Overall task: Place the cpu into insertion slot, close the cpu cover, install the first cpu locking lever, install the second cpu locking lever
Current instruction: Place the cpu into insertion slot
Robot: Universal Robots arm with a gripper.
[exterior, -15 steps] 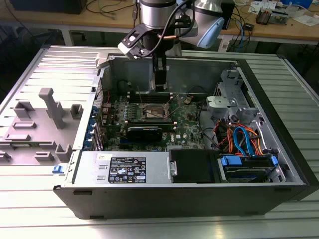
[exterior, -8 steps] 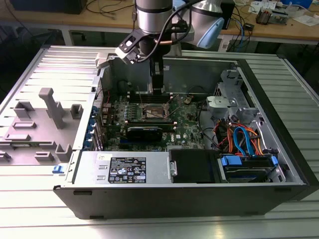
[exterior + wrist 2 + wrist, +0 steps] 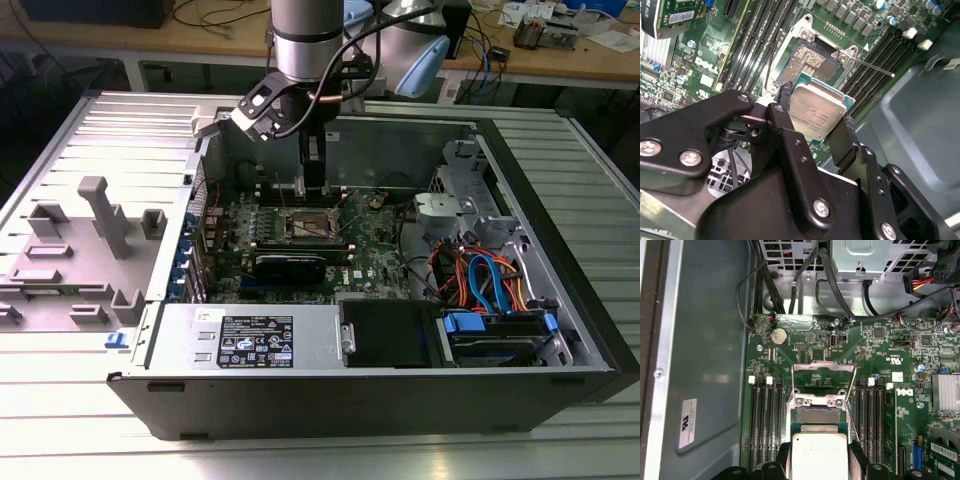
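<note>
We see a ribbed silver-grey cylindrical arm [image 3: 308,18] with a pale blue joint cap [image 3: 425,62], black cables [image 3: 352,38] looping beside it, and a matte black gripper [image 3: 816,107] studded with round silver screws [image 3: 690,158].

Exterior view: open computer case [image 3: 400,150] holding green motherboard [image 3: 378,268], labelled power supply [image 3: 250,340], orange and blue cables [image 3: 490,280] toward the exterior view's right; grey plastic fixture [image 3: 105,215] at the exterior view's left.

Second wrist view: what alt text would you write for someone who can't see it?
A black pincer grips the cpu, a small silver-topped square chip, by two opposite edges close to the insertion slot, whose gold-brown contacts lie uncovered. Around the slot spreads a green motherboard with rows of long black memory slots.
</note>
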